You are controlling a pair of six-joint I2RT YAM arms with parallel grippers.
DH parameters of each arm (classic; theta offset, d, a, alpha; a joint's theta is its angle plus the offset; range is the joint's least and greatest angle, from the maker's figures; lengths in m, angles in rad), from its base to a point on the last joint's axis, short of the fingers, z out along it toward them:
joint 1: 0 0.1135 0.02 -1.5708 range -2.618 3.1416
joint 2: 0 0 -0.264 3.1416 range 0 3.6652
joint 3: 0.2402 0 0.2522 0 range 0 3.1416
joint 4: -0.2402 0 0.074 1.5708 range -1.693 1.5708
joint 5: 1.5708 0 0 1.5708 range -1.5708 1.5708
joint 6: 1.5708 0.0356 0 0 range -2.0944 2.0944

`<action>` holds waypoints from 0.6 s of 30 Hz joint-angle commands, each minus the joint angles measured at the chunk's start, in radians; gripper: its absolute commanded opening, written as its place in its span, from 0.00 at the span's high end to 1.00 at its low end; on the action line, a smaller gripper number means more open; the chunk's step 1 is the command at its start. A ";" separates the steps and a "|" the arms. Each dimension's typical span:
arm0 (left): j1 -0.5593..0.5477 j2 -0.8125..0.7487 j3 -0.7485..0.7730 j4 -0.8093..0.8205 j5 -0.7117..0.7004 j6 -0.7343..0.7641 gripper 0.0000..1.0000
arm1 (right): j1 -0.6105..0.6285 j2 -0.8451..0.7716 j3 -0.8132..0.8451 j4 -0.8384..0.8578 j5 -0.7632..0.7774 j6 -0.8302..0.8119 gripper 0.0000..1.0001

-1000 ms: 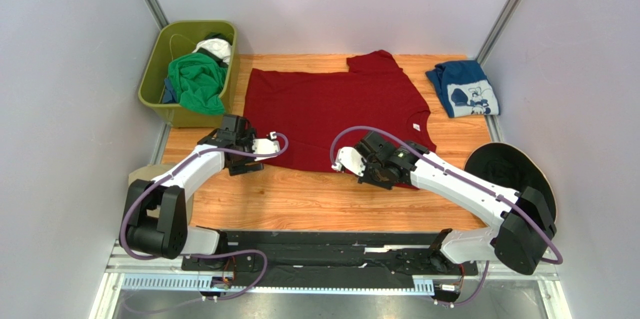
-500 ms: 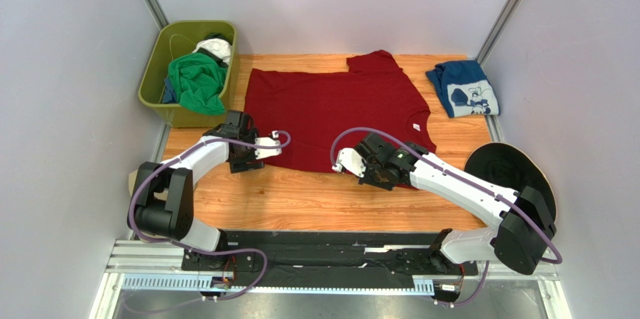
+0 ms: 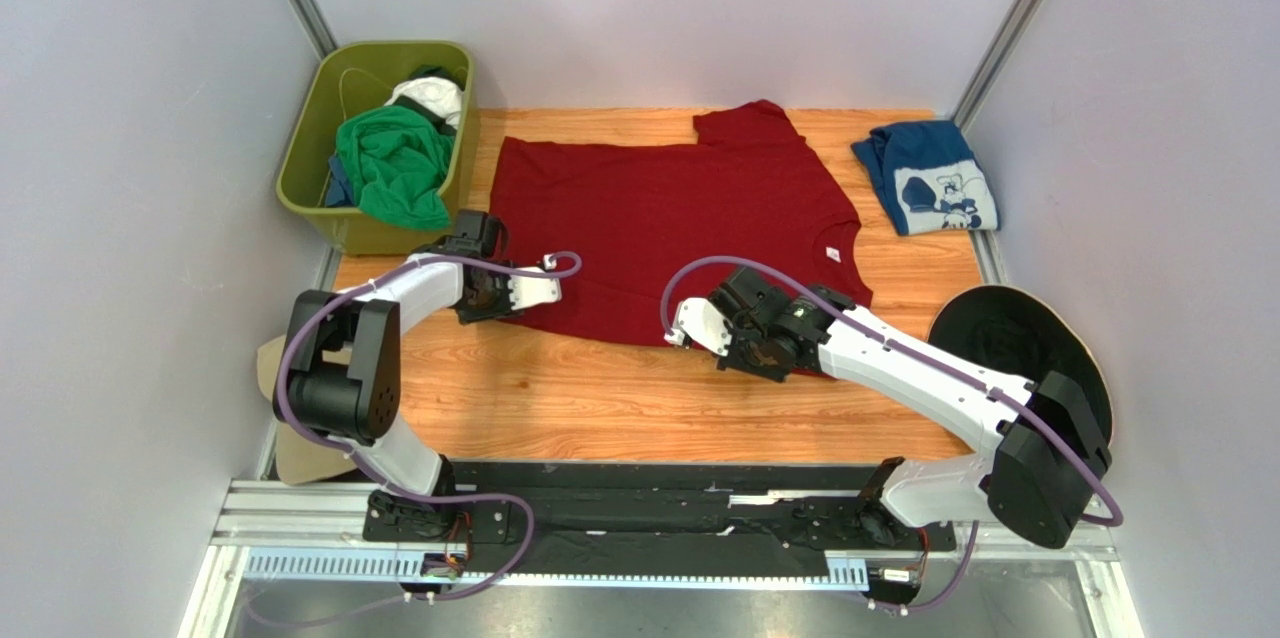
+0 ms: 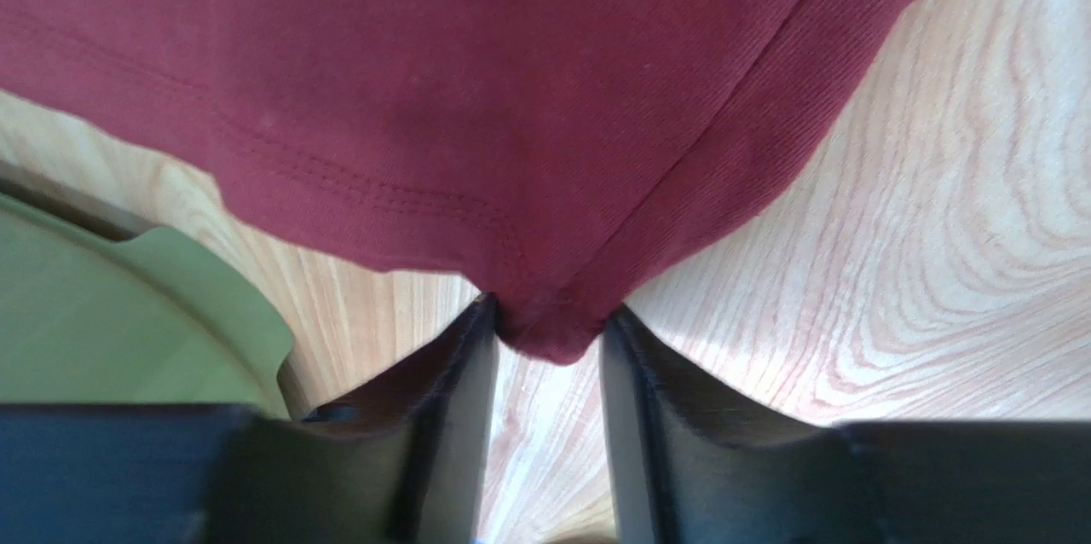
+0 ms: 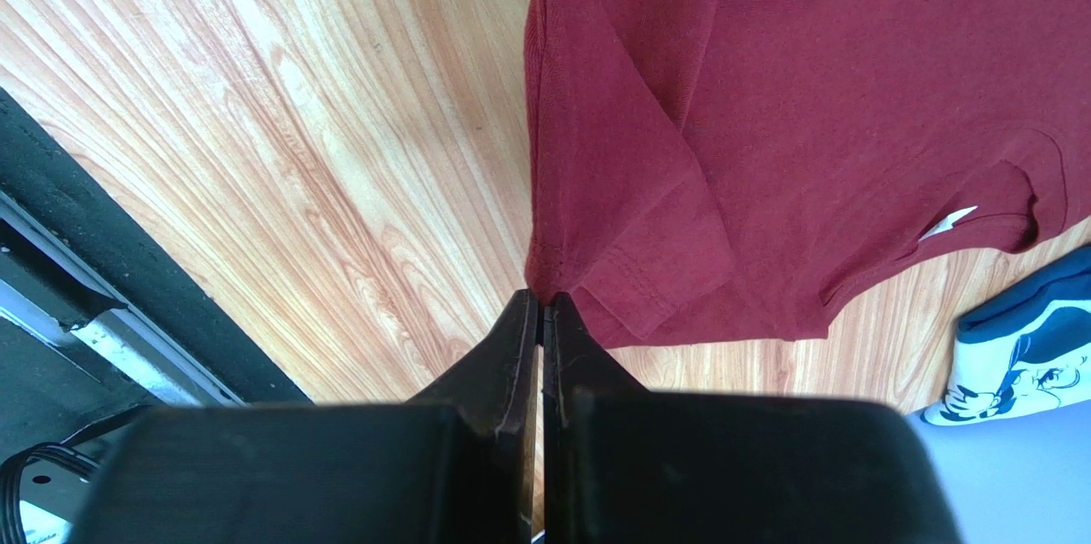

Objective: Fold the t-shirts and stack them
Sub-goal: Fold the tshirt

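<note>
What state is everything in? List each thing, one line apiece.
dark red t-shirt: spread flat, unfolded.
navy t-shirt: folded, far right corner.
green t-shirt: crumpled in the bin.
left tool: jaws apart, the red shirt's corner between them.
right tool: shut on the red shirt's sleeve edge.

Your large t-shirt (image 3: 676, 218) lies spread on the desk (image 3: 601, 406). The bin (image 3: 305, 173) sits far left. The printed t-shirt (image 3: 927, 176) lies far right, the round basket nearer.
</note>
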 commanded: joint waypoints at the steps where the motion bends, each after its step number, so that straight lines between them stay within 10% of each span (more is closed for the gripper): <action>1: 0.007 0.008 0.032 -0.024 0.029 0.013 0.63 | -0.002 0.009 -0.003 0.027 0.021 -0.001 1.00; 11: 0.007 -0.070 -0.034 -0.082 0.033 -0.002 0.99 | -0.002 -0.004 0.003 0.016 0.033 0.002 1.00; 18: 0.007 -0.177 -0.043 -0.139 0.035 -0.008 1.00 | -0.002 -0.027 0.052 -0.023 0.079 -0.009 1.00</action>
